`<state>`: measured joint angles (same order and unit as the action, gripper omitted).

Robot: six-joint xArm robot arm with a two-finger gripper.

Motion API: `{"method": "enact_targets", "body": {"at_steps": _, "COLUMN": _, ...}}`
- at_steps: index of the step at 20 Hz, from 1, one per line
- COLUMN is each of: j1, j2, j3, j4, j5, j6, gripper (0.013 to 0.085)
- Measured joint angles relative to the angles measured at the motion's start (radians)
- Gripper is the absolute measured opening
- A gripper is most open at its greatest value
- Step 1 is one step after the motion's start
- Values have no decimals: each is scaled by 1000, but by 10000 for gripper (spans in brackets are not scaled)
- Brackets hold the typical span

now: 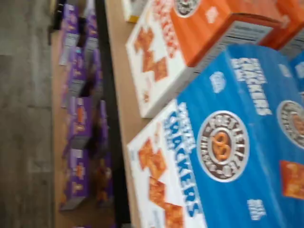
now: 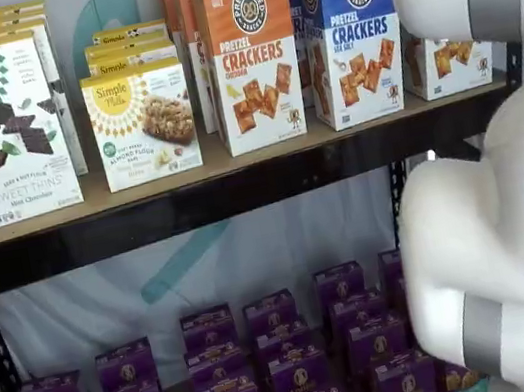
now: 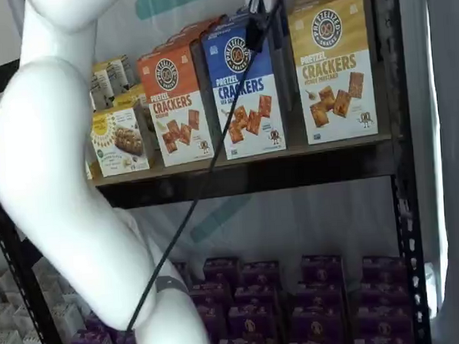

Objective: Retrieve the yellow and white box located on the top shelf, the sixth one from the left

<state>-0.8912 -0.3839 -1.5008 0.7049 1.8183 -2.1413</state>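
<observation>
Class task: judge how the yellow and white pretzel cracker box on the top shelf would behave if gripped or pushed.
The yellow and white box looks like stiff cardboard, so probably rigid and light. Tall and upright on the top shelf, it may tip if pushed high.

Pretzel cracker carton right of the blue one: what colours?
The yellow and white box: yellow top, white bottom, seen best in a shelf view.

On the top shelf (image 3: 291, 172), the yellow and white box (image 3: 334, 74) stands rightmost, seemingly untouched, beside the sea-salt carton (image 3: 244, 90).
</observation>
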Motion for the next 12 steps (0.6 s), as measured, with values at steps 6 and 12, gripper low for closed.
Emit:
{"method": "enact_targets", "body": {"at_steps": 6, "j1": 44, "j2": -3, "j3": 28, "j4": 8, "j5": -170, "j6": -16, "gripper": 850}}
{"method": "enact_targets", "body": {"at_steps": 12, "j1": 103, "j2": 19, "j3": 31, "j4": -49, "j5": -313, "j6": -49, "gripper": 850}}
